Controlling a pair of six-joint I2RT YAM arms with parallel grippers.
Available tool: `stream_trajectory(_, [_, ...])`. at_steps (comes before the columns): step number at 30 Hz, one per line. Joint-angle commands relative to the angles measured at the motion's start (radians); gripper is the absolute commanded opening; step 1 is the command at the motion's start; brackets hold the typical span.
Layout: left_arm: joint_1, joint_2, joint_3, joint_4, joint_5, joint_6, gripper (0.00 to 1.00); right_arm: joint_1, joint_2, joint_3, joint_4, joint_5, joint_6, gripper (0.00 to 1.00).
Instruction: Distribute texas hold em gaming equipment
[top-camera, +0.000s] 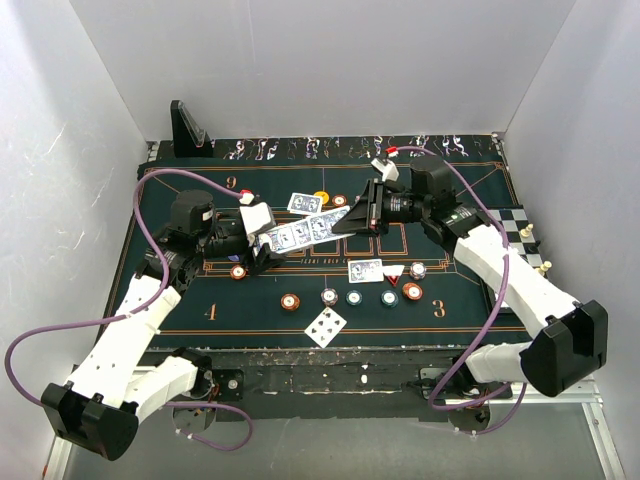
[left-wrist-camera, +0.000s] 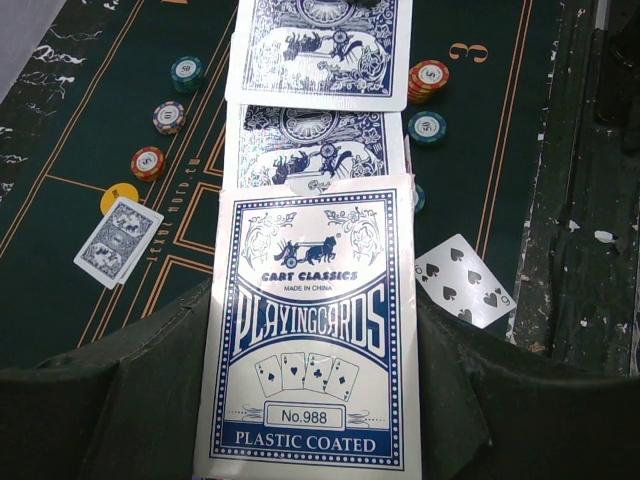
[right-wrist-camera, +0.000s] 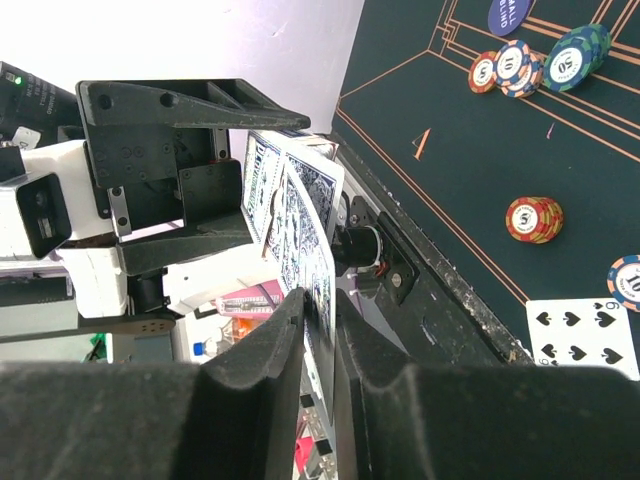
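White-walled booth, dark green printed felt mat (top-camera: 200, 300) on the counter. Roughly midway, I judge: round poker chips (top-camera: 354, 297) sit in a loose row at 6 o'clock of mat centre, with more at 12 and 9. Some blue-backed single cards (top-camera: 304, 203) lie face down, and a face-up six of spades (top-camera: 325, 326) lies near the front edge. The left gripper (top-camera: 258, 238) is clenched on the blue-and-white card pack (left-wrist-camera: 310, 340), and a strip of overlapping blue-backed cards (top-camera: 300, 233) runs toward 3 o'clock. The right gripper (right-wrist-camera: 318, 335) has its jaws narrow around the strip's end card; whether it is pinched I cannot tell. Most cards look undealt. Chip values are blurred, the strip's card count is unclear, and the black-and-white chessboard (top-camera: 515, 222) is partly behind the arm.
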Motion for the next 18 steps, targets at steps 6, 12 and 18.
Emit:
stream_trajectory(6, [0.007, -0.028, 0.000, 0.017, 0.019, 0.007, 0.00, -0.070, -0.073, -0.009, 0.000, -0.029, -0.004, 0.07])
stream_trajectory(12, [0.007, -0.036, -0.005, 0.016, 0.015, 0.008, 0.00, -0.176, -0.056, 0.048, -0.017, -0.077, -0.009, 0.01])
stream_trajectory(18, [0.007, -0.056, -0.018, 0.008, 0.010, 0.013, 0.00, -0.231, 0.051, 0.097, 0.052, -0.137, 0.019, 0.01])
